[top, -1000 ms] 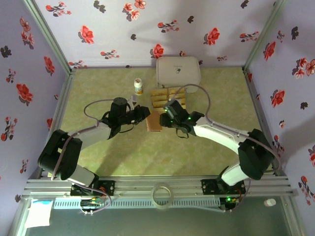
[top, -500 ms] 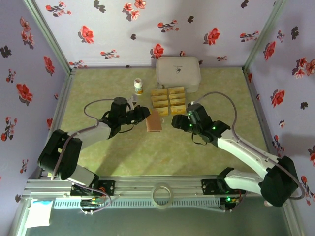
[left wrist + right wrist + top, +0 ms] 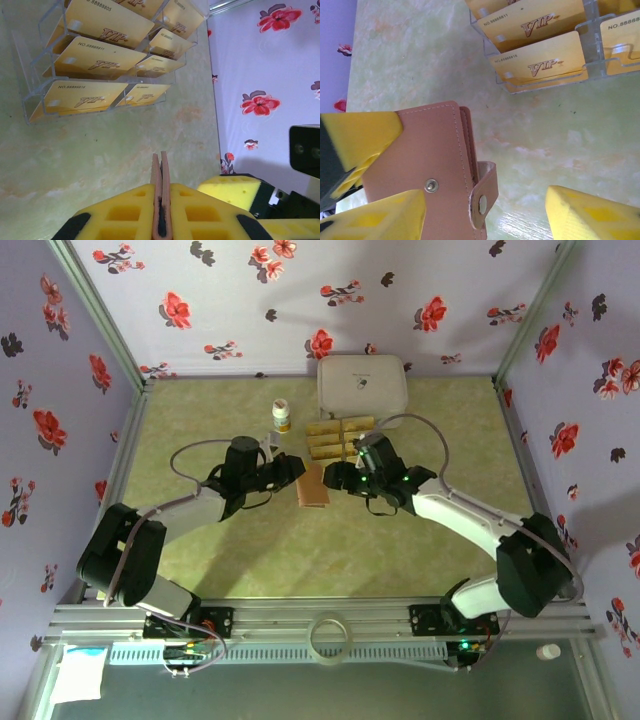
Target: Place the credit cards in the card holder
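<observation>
My left fingers (image 3: 200,207), yellow foam with square cut-outs, are clamped on the card holder (image 3: 161,195). It's flat pinkish-tan stitched leather, seen edge-on, and sits between my two arms near the rack. My right fingers (image 3: 590,212) are spread wide, gripping nothing; one pad is by the holder's metal snap and rounded strap tab, contact unclear. Credit cards (image 3: 540,65): glossy gold rectangles with VIP print, tilted in a clear stepped plastic rack (image 3: 530,87). Bench (image 3: 560,140) is pale green, marbled, shiny.
</observation>
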Controlling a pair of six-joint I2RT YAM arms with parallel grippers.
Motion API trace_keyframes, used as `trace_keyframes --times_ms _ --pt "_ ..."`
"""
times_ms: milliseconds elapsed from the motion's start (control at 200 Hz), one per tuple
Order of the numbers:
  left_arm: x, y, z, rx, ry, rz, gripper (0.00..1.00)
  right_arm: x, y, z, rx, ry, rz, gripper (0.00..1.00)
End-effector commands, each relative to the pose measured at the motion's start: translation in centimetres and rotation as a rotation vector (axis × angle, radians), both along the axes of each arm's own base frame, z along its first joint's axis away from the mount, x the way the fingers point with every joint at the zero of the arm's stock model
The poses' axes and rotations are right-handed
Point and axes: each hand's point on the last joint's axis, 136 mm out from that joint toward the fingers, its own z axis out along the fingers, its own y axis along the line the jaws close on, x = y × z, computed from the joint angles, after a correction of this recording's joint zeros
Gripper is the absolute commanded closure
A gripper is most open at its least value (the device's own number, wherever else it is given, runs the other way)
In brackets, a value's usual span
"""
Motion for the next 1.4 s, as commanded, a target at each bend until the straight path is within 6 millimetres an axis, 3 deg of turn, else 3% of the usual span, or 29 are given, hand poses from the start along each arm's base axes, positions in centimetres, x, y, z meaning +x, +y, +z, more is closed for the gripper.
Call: trace_keyframes --times_ms 0,410,600,640,790,880,1160,1395 --pt "0.3 -0.6 1.5 -0.009 -0.053 -0.016 0.88 0.3 1.0 0.6 0.029 -0.017 0.017 0.41" --pt "0.1 -0.8 1.3 -0.02 -0.05 -0.018 0.88 0.5 0.6 -1.8 -0.01 0.014 0.002 0.68" --pt "0.0 -0.8 1.1 -0.016 -0.046 -0.019 0.88 0.5 0.4 -1.5 -0.008 0.01 0.003 1.0" --pt "0.0 -0.7 0.9 -0.011 -0.046 -0.015 0.83 0.4 0.4 -1.2 -0.004 0.006 0.006 1.0" --pt "0.3 0.4 -1.4 0.024 -0.013 0.022 0.48 0.0 0.5 0.4 0.037 -0.003 0.01 1.0" --pt "0.6 0.9 -2.5 0.011 0.005 0.045 0.38 -0.3 0.8 1.3 0.074 0.002 0.016 1.0" --pt "1.3 0.5 -5.8 -0.032 0.062 0.06 0.37 -1.7 3.1 2.5 0.157 0.034 0.045 1.0" --pt "2.2 -0.2 -7.3 -0.08 0.089 0.059 0.38 -2.8 5.3 2.8 0.214 0.065 0.054 1.0"
